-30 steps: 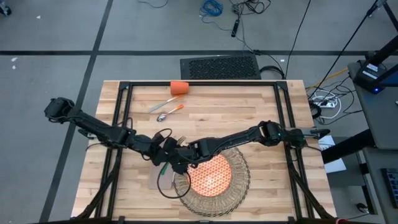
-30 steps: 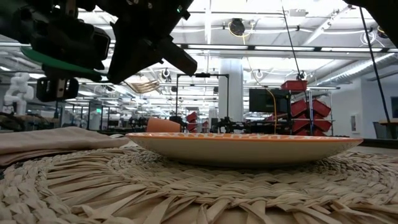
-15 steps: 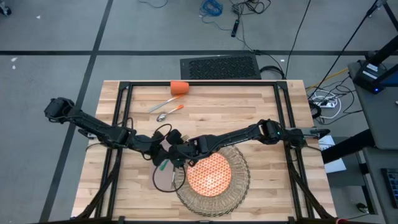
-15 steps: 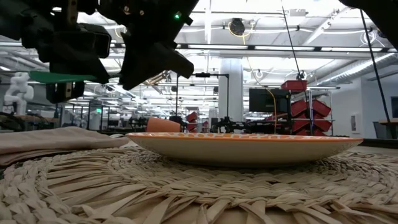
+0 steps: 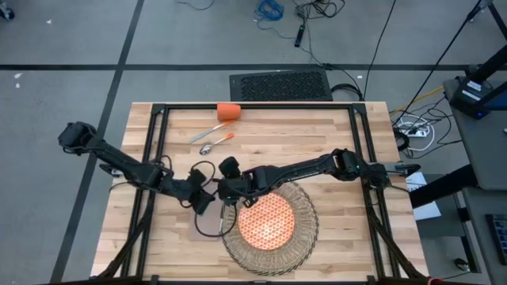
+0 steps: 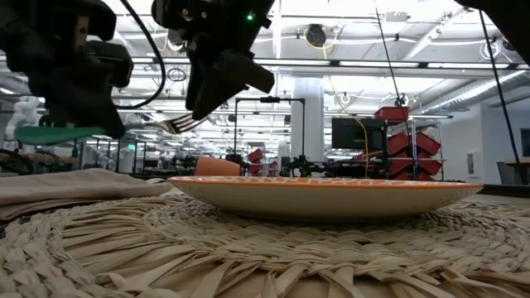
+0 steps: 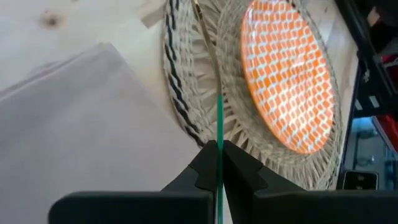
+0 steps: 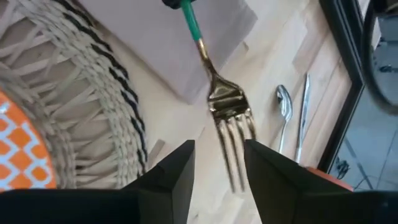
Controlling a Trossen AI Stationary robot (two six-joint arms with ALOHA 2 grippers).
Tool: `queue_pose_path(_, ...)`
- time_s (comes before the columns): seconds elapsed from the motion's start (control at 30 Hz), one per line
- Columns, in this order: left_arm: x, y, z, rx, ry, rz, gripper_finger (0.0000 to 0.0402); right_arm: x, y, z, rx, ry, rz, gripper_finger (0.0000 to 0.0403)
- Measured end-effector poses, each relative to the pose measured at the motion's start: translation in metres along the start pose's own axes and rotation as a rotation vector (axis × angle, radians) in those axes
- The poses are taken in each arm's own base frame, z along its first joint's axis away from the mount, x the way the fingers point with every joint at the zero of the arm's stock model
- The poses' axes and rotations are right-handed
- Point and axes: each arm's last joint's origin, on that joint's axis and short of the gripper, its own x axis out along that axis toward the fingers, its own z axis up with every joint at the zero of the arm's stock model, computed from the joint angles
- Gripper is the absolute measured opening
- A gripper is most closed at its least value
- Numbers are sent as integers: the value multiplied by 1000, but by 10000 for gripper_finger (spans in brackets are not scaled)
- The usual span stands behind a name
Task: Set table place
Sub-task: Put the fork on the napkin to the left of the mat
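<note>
Two arms meet mid-frame | left end effector (image 7: 219, 163) pinched shut on green-handled metal fork (image 8: 214, 93) | fork long axis points toward right end effector (image 8: 219, 163), fingers apart | beige cloth napkin (image 7: 81, 124) just below fork, left of round woven wicker placemat (image 5: 305, 229) on bench.

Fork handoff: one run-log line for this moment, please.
left gripper: shut on fork handle | right gripper: open at tines | fork: airborne above napkin | plate: on placemat
</note>
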Motion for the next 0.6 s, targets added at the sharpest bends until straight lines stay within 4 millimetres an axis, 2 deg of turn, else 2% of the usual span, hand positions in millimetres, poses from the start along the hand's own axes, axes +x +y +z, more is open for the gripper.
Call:
queue_pose_path(0.23, -3, -2, -14, -49, -63, 25, 0, -8, 1, -4, 21, 41, 3, 128)
queue_pose_path(0.37, -4, 8, -31, -121, -115, 19, 0, -16, -1, -6, 44, 49, 9, 128)
queue_pose_path(0.6, -12, 9, -55, -231, -228, -92, 0, -24, -8, -15, 82, 81, 27, 128)
